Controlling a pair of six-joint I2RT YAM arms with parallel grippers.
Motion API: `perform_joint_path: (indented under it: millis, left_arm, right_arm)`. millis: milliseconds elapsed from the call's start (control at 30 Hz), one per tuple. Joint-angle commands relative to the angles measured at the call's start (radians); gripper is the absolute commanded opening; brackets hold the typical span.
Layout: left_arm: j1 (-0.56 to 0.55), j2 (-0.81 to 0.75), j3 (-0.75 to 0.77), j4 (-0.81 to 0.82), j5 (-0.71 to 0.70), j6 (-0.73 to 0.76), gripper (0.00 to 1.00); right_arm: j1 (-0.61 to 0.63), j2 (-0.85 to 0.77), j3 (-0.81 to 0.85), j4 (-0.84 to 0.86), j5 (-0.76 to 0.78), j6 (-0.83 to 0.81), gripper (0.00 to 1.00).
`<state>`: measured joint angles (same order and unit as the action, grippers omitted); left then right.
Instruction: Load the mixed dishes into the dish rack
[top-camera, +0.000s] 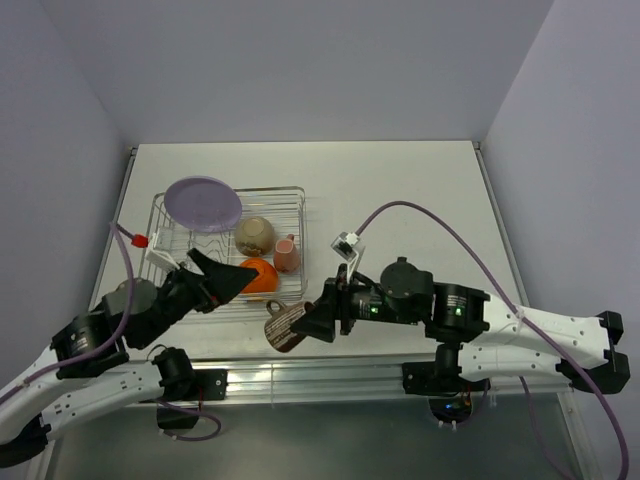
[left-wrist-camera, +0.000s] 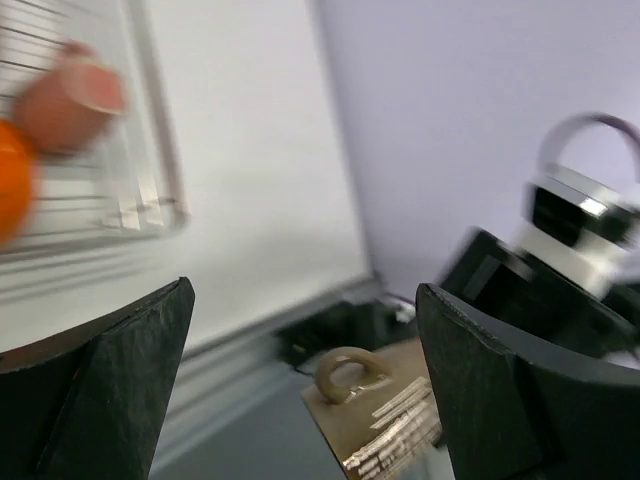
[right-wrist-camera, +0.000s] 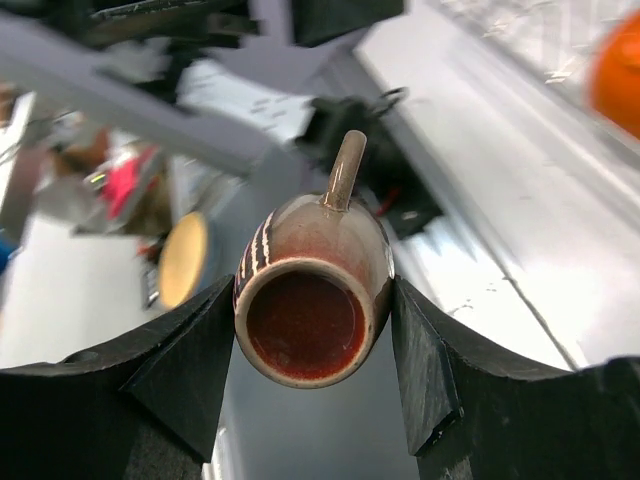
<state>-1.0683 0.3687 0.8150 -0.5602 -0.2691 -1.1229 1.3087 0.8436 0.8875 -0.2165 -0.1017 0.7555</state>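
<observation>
The dish rack stands at the table's left. In it are the lilac plate, leaning at the far left, the beige bowl, the pink cup and the orange bowl. My right gripper is shut on the small dark cup, held on its side just off the rack's near right corner. In the right wrist view the cup sits between both fingers, mouth toward the camera, handle up. My left gripper hangs open over the rack's near edge beside the orange bowl. Between its fingers nothing is held; the dark cup shows beyond them.
A metal rail runs along the table's near edge, under the held cup. Purple cables arc over the right side and over the rack's left edge. A small white block on the right arm hangs right of the rack. Walls close in left, right and behind.
</observation>
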Motion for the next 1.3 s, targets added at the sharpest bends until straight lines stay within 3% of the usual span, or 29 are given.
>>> perform_joint_path:
  millis: [0, 233, 367, 500, 867, 967, 1067, 1167, 1267]
  left_arm:
    - [-0.002, 0.151, 0.116, -0.351, -0.382, -0.033, 0.99]
    - [-0.002, 0.301, 0.266, -0.532, -0.665, -0.135, 0.99]
    - [-0.002, 0.348, 0.323, -0.601, -0.716, -0.159, 0.99]
    - [0.004, 0.391, 0.392, -0.812, -0.823, -0.299, 0.99]
    - [0.119, 0.496, 0.544, -0.797, -0.955, -0.155, 0.99]
    - [0.136, 0.500, 0.570, -0.733, -0.987, -0.033, 0.99]
    - [0.137, 0.475, 0.596, -0.764, -1.036, -0.084, 0.99]
    - [0.137, 0.377, 0.569, -0.663, -1.067, 0.018, 0.99]
    - [0.137, 0.256, 0.504, -0.405, -1.075, 0.281, 0.99]
  right_arm:
    - [-0.038, 0.055, 0.106, -0.040, 0.129, -0.044, 0.00]
    - [-0.141, 0.262, 0.264, -0.148, 0.220, -0.119, 0.00]
    - [-0.184, 0.415, 0.396, -0.187, 0.264, -0.177, 0.00]
    - [-0.215, 0.535, 0.562, -0.224, 0.297, -0.214, 0.00]
    - [-0.246, 0.954, 1.042, -0.303, 0.203, -0.311, 0.00]
    - [-0.249, 1.058, 1.184, -0.336, 0.183, -0.326, 0.00]
    - [-0.250, 1.143, 1.278, -0.339, 0.155, -0.338, 0.00]
    - [-0.250, 1.209, 1.344, -0.322, 0.129, -0.358, 0.00]
    - [-0.253, 1.273, 1.410, -0.314, 0.108, -0.373, 0.00]
